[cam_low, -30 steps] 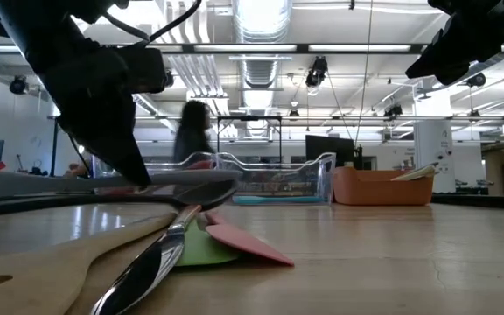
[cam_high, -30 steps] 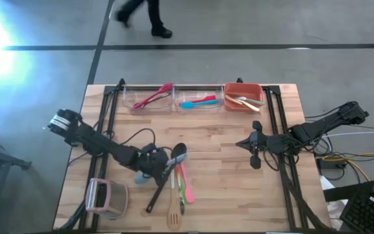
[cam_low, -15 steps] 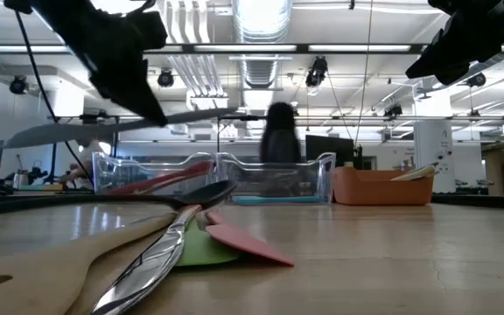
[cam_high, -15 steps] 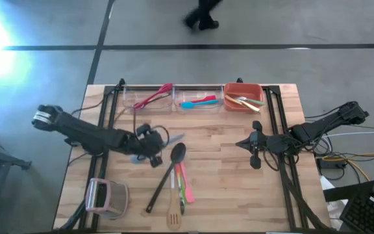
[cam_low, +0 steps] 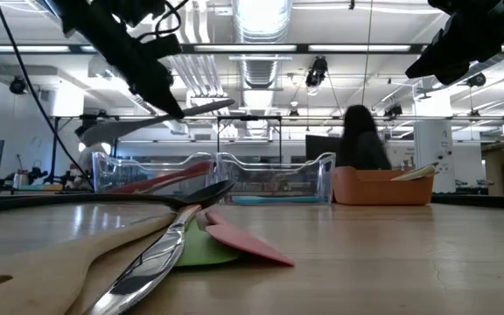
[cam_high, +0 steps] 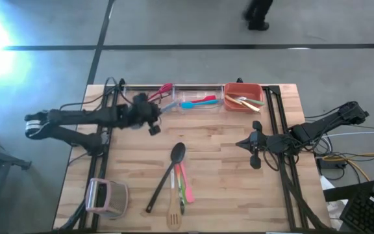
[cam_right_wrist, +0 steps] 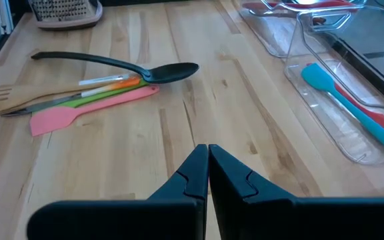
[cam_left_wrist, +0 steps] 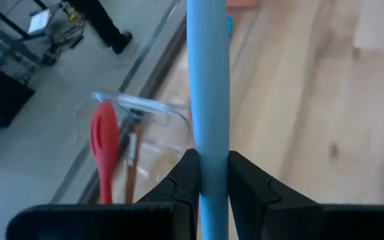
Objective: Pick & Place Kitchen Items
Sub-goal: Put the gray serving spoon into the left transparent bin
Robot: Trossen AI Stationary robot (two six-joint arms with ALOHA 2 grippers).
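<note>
My left gripper is shut on a pale grey-blue spatula, high over the far left of the table beside the left clear bin. Its handle points toward the middle bin; its blade sticks out the other way. A black spoon, pink spatula, green utensil and wooden spoon lie flat in a pile at mid-table. My right gripper is shut and empty above the table's right side. My left gripper pinches the spatula's handle between its two fingers, which lie across the handle. The spatula is lifted clear of the table and sits nearly level, the handle end a little higher than the blade.
The left clear bin holds red and pink utensils. The middle clear bin holds a teal and a red one. The orange bin holds several more. A pinkish-white boxy handled object stands near the front left. A person walks beyond the table.
My left gripper has risen from beside the mid-table pile and gone toward the table's far edge, to the left clear bin, shut on the grey-blue spatula all the while. The spatula has been lifted clear of the table. A person has walked rightward beyond the table.
</note>
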